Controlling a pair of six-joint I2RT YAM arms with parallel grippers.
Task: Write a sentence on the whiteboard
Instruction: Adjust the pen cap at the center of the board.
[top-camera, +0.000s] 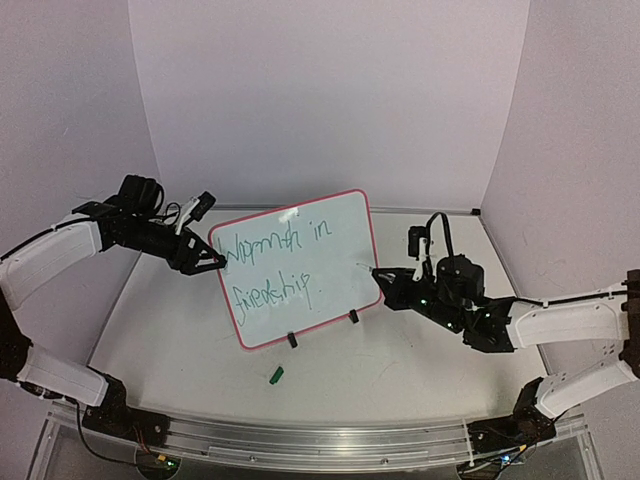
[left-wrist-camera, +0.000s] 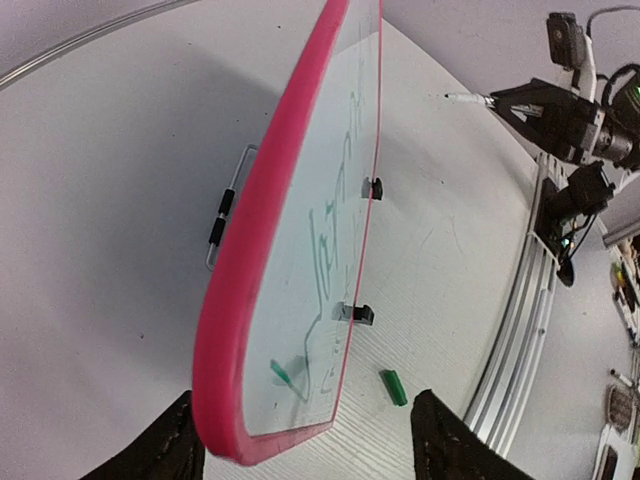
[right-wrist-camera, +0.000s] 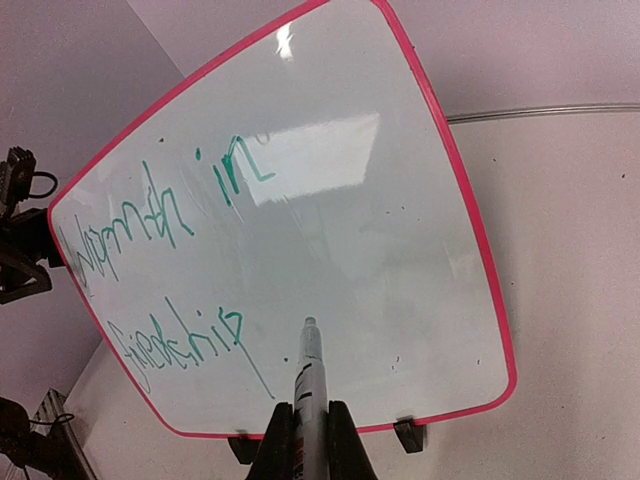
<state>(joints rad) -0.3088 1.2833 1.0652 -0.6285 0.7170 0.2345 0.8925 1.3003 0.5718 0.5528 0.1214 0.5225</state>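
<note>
The whiteboard (top-camera: 340, 270) stands tilted on two black clip feet (top-camera: 292, 340) in the middle of the table, its pink frame (left-wrist-camera: 260, 250) edge-on in the left wrist view. The sentence (top-camera: 275, 245) is in green script on two lines (right-wrist-camera: 160, 215). My left gripper (top-camera: 210, 262) is open, its fingers on either side of the board's left edge (left-wrist-camera: 305, 455). My right gripper (top-camera: 385, 285) is shut on a white marker (right-wrist-camera: 310, 380) and points it at the board's lower middle, the tip well short of the surface (right-wrist-camera: 308, 440).
A small green marker cap (top-camera: 277, 375) lies on the table in front of the board (left-wrist-camera: 393, 387). A wire handle (left-wrist-camera: 225, 215) sticks out behind the board. An aluminium rail (top-camera: 320, 435) runs along the near edge. White walls close in the back and sides.
</note>
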